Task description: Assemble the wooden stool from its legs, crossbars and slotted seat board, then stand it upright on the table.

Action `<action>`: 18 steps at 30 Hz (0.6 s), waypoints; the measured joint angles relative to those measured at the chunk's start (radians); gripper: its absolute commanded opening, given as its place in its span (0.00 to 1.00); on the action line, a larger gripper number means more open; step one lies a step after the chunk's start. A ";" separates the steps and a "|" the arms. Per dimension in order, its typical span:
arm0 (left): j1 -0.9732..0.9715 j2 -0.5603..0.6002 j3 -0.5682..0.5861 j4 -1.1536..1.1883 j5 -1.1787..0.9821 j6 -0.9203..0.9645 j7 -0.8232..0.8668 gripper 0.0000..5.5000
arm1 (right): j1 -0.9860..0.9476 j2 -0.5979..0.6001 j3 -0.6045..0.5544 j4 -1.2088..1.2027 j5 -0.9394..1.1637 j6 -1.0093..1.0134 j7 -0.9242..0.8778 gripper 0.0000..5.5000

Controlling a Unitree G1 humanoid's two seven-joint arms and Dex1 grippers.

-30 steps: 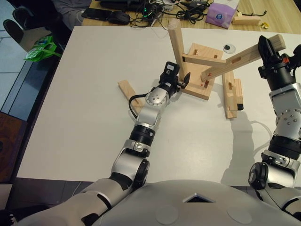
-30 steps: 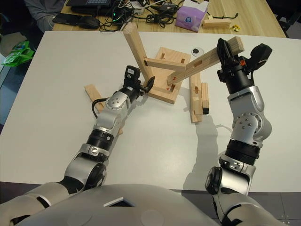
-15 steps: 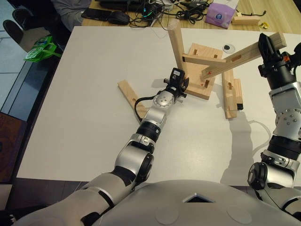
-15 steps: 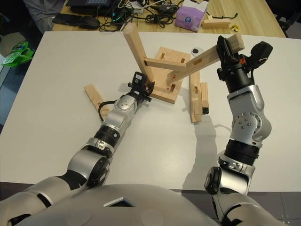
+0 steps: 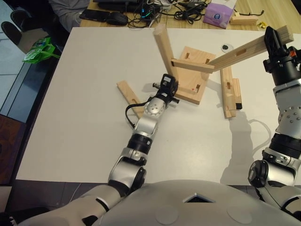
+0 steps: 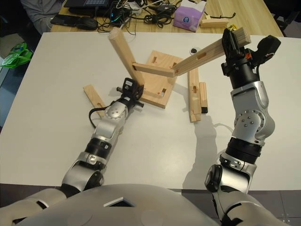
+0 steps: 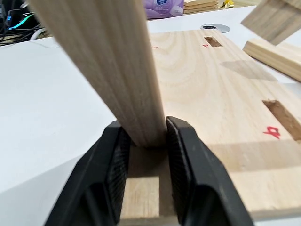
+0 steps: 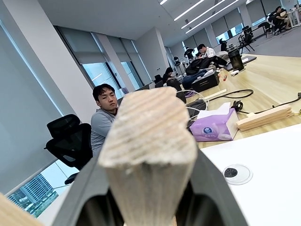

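The slotted seat board (image 5: 203,77) lies flat on the white table. One leg (image 5: 164,54) stands tilted in its near-left corner, with a crossbar (image 5: 193,65) sticking out sideways from it. My left gripper (image 5: 168,90) is shut on the base of that leg (image 7: 122,70), one black finger (image 7: 181,160) on each side. My right gripper (image 5: 273,41) is raised at the far right, shut on the upper end of a second leg (image 5: 242,49). That leg slants down over the board to the crossbar's free end. Its end grain (image 8: 148,141) faces the right wrist camera.
A loose piece (image 5: 130,95) lies on the table left of my left arm. Two more pieces (image 5: 229,92) lie side by side right of the board. A black disc (image 5: 228,46) sits behind them. A tissue box (image 5: 217,14), cables and wood scraps (image 5: 244,20) are on the back desk.
My left gripper closed on the standing leg's base, and board and leg swung left. The right gripper lifted its leg, whose lower end rose off the board.
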 measured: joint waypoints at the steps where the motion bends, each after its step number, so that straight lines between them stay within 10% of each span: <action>1: 0.050 0.023 0.011 -0.066 0.003 0.017 0.003 0.20 | 0.000 0.000 -0.004 -0.002 0.000 0.000 -0.001 0.18; 18: 0.362 -0.008 0.020 -0.652 -0.074 0.497 0.151 0.19 | 0.019 -0.036 0.084 -0.121 0.083 0.200 0.033 0.18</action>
